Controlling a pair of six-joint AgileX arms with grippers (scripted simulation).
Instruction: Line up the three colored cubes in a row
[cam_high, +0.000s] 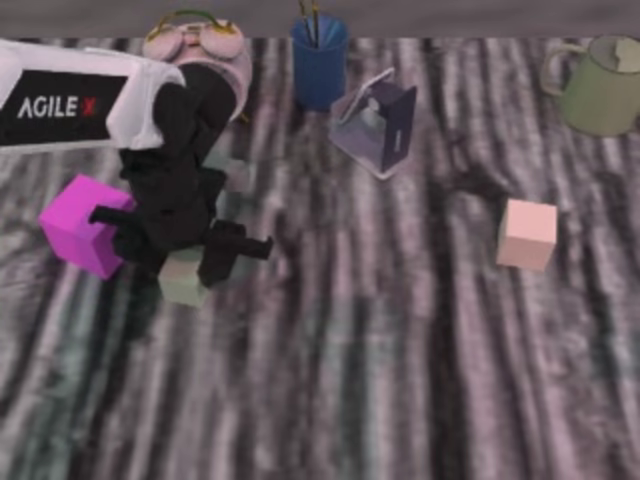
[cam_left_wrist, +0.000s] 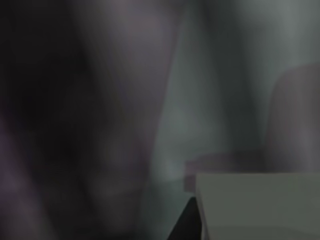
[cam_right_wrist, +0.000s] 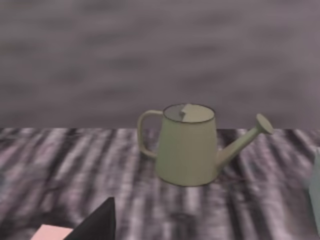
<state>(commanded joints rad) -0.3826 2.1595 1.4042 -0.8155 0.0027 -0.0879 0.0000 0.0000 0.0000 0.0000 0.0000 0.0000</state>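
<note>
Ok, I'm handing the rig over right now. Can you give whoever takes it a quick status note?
Left gripper: low over the small pale sage-green cube at the table's left; whether its fingers are closed can't be seen.
Right arm: out of the top view, parked near the pale green watering can.
Large bright magenta cube: just left of the green one.
Mid-sized pale pink cube: far right, alone.
Done: no row yet.
Left: bring all three into one line.

Simulated tabletop – striped cloth (cam_high: 400, 350), AgileX arm (cam_high: 70, 100).
</note>
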